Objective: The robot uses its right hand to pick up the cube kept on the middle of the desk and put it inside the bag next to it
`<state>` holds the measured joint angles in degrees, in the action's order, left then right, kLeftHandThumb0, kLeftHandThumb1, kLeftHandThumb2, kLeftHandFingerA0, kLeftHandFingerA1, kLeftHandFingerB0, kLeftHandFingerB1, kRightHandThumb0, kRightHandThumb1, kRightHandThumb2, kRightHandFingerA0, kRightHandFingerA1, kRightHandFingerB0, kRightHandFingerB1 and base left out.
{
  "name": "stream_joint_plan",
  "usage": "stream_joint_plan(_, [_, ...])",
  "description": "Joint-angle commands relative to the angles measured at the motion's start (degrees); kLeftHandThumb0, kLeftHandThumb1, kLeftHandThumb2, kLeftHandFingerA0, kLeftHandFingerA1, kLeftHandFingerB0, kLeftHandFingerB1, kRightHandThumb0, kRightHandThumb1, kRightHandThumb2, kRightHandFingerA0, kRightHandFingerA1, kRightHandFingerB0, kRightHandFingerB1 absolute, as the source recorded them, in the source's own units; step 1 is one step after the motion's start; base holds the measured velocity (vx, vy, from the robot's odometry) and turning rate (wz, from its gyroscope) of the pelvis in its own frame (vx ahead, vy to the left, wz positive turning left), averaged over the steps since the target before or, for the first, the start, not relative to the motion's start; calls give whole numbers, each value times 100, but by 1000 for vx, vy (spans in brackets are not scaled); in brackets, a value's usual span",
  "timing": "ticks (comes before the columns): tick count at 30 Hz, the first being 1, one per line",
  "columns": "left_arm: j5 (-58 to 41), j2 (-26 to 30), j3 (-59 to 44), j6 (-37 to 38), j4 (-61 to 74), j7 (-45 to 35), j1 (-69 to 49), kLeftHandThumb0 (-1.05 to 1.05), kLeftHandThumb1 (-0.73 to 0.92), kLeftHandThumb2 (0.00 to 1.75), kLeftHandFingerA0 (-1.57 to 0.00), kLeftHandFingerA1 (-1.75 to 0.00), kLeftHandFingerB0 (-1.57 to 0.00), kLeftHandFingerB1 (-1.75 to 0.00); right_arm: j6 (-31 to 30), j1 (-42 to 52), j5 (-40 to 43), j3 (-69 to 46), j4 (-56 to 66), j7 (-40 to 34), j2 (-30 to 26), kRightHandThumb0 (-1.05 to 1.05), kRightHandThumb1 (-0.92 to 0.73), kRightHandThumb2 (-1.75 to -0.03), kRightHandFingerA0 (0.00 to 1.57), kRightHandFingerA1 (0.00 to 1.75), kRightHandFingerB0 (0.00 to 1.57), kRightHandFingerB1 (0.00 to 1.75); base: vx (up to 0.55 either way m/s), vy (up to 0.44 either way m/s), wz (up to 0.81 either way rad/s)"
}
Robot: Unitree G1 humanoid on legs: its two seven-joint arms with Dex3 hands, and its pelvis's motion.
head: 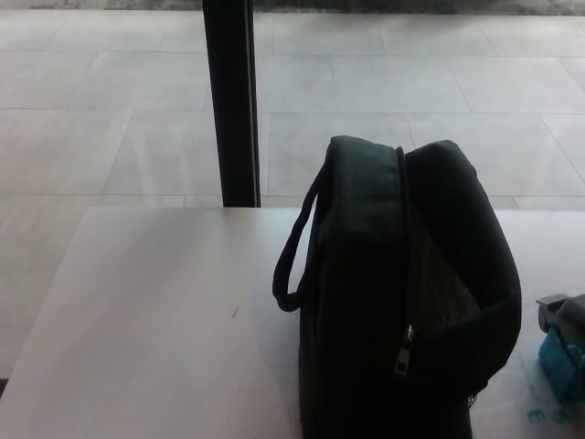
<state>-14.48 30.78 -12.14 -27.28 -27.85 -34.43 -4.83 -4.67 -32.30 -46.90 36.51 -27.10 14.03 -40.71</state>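
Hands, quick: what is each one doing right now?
Left hand: not in view.
Right hand: at the picture's right edge, on the blue cube; grip cannot be told.

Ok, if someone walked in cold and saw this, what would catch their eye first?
The big black bag standing upright on the white desk, right of centre, its carry handle looping out to the left. Next, the bright blue cube at the right edge with the robot's right hand on top of it. Behind, a dark post rises from the tiled floor.
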Motion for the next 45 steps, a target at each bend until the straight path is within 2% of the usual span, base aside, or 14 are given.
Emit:
stream_joint_plan(1, [3, 100, -43, 95, 34, -99, 44, -58, 69, 60, -28, -49, -27, -40, 1452, 780, -109, 18, -735, -1880, -129, -36, -78, -65, 75, 168, 69, 136, 0, 0, 0])
stream_joint_plan(3, [2, 104, -41, 74, 50, -97, 40, -57, 69, 60, -28, -48, -26, -40, 1536, 776, -31, -51, -714, -1850, -112, -36, -78, -64, 76, 171, 67, 141, 0, 0, 0])
stream_joint_plan(4, [-3, 101, -57, 61, -5, -88, 41, -56, 69, 60, -28, -49, -27, -40, 1540, 806, 94, -158, -566, -1701, -82, -33, -74, -71, 78, 150, 75, 72, 0, 0, 0])
stream_joint_plan(8, [-29, 92, -83, 13, 11, -83, 27, -56, 68, 60, -28, -49, -27, -41, 1700, 838, 243, -377, -584, -1866, 8, -29, -70, -72, 82, 154, 82, 83, 0, 0, 0])
stream_joint_plan(9, [-50, 84, -101, -6, 57, -84, 3, -56, 68, 60, -27, -49, -27, -41, 1682, 876, 483, -628, -443, -1739, 37, -25, -72, -74, 77, 167, 67, 141, 0, 0, 0])
stream_joint_plan(11, [-63, 83, -110, -14, 53, -101, 6, -55, 68, 60, -26, -50, -26, -41, 1865, 868, 744, -923, -464, -1811, 83, -20, -66, -87, 79, 175, 68, 156, 0, 0, 0])
stream_joint_plan(14, [-62, 73, -140, -9, -16, -80, 22, -55, 68, 60, -27, -50, -27, -41, 2097, 814, 1072, -1355, -518, -1874, 160, -19, -65, -90, 80, 173, 66, 157, 0, 0, 0])
stream_joint_plan(15, [-51, 77, -131, 8, -2, -89, 11, -56, 68, 60, -27, -50, -26, -41, 2011, 793, 1107, -1448, -434, -1813, 138, -22, -68, -87, 86, 160, 77, 101, 0, 0, 0])
stream_joint_plan(17, [-26, 72, -127, 19, 51, -66, -25, -56, 69, 60, -28, -50, -27, -41, 2121, 714, 1283, -1751, -480, -1816, 179, -16, -63, -95, 81, 170, 69, 137, 0, 0, 0])
stream_joint_plan(19, [-1, 80, -111, 23, 55, -67, -35, -57, 69, 60, -28, -50, -27, -41, 1992, 623, 1464, -2058, -370, -1613, 182, -10, -64, -94, 88, 175, 66, 147, 0, 0, 0])
stream_joint_plan(20, [6, 95, -103, 8, 53, -76, -50, -57, 70, 60, -28, -49, -26, -40, 1853, 526, 1617, -2264, -286, -1395, 170, -16, -64, -102, 78, 175, 67, 155, 0, 0, 0])
stream_joint_plan(31, [-28, 58, -184, -63, 91, -17, -123, -56, 68, 60, -27, -49, -28, -41, 2443, -233, 2074, -3155, -638, -1409, 215, -4, -56, -105, 87, 171, 77, 142, 0, 0, 0])
stream_joint_plan(38, [-78, 60, -234, -104, 118, -46, -119, -54, 69, 60, -27, -50, -28, -41, 2188, -852, 2238, -3288, -655, -1048, 282, -13, -61, -109, 82, 175, 68, 152, 0, 0, 0])
stream_joint_plan(45, [12, 86, -178, -3, 24, -46, -71, -55, 69, 60, -26, -47, -24, -39, 1597, -1121, 2569, -3366, 835, -461, 615, -20, -50, -118, 87, 173, 74, 154, 0, 0, 0])
